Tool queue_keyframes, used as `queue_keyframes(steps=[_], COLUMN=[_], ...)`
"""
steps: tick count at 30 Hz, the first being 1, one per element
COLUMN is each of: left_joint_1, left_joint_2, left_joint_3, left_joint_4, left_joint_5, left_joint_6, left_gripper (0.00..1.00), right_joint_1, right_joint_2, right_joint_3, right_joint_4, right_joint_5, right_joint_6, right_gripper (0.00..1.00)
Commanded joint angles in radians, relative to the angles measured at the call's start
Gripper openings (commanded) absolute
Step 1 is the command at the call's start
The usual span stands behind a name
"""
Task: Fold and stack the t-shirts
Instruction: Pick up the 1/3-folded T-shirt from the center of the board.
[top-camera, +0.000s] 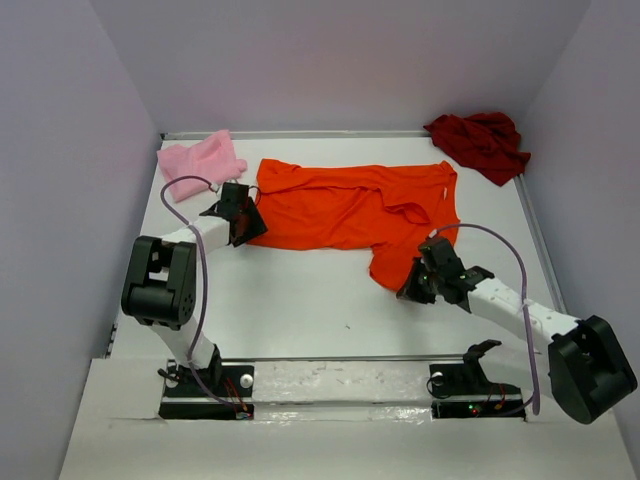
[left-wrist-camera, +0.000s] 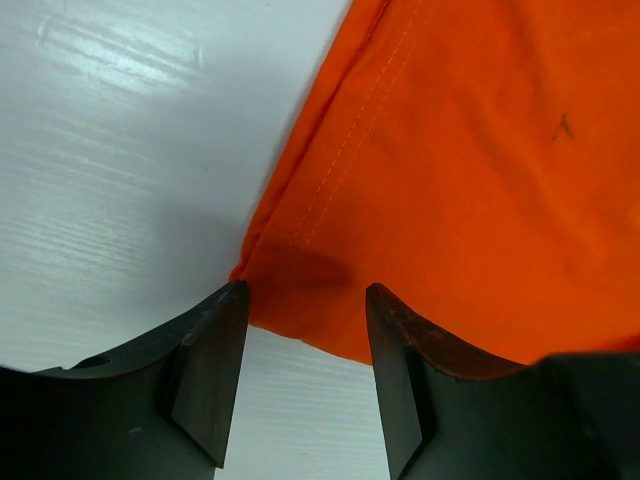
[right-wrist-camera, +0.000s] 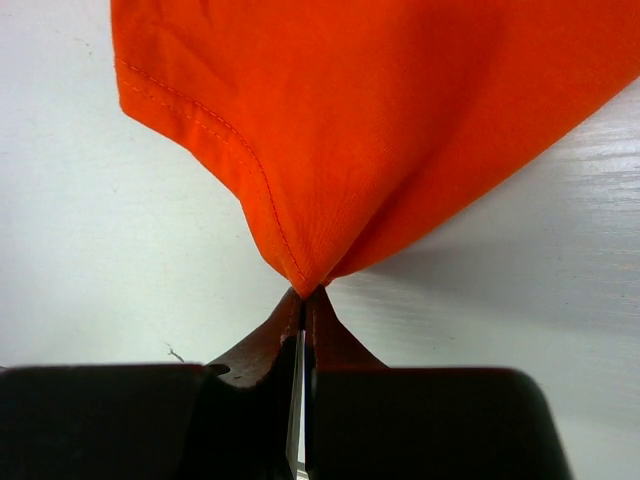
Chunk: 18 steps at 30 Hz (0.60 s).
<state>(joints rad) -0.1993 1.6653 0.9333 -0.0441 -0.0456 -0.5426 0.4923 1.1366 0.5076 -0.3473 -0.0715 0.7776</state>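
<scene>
Broadly, the white surface (top-camera: 330, 310) carries the orange shirt (top-camera: 340, 205) spread out. The dark red shirt (top-camera: 480, 145) lies crumpled beyond its far right corner and the pink shirt (top-camera: 200, 160) off its far left. The right gripper (right-wrist-camera: 303, 300) is clenched on its near right corner. The left gripper (left-wrist-camera: 305, 300) is released, its jaws straddling the near left corner.

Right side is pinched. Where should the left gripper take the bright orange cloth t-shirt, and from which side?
Take the stitched corner of the bright orange t-shirt. It lies flat just ahead of the open left gripper. Come in low from the left over the bare white table, where the cloth's edge ends, to mirror the corner that the right gripper pinches.
</scene>
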Motion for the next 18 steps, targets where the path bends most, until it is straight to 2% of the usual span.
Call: queue_keyframes(steps=[1,9,18], left_joint_1=[0.006,0.006,0.008], left_joint_2=[-0.013,-0.096,-0.076], left_joint_3=[0.001,-0.067,-0.06], left_joint_4=[-0.028,-0.059,-0.063], left_joint_5=[-0.026,-0.115,-0.143], left_joint_6=[-0.019,-0.008,0.003], left_gripper=[0.59,0.59,0.59], right_joint_1=[0.008,0.008,0.008], right_joint_2=[-0.043,-0.035,-0.046], right_joint_3=[0.008,0.028,0.032], right_joint_4=[0.016,0.028,0.031], right_joint_5=[0.013,0.029,0.026], right_joint_6=[-0.021,-0.028,-0.032], right_gripper=[0.0,0.0,0.0])
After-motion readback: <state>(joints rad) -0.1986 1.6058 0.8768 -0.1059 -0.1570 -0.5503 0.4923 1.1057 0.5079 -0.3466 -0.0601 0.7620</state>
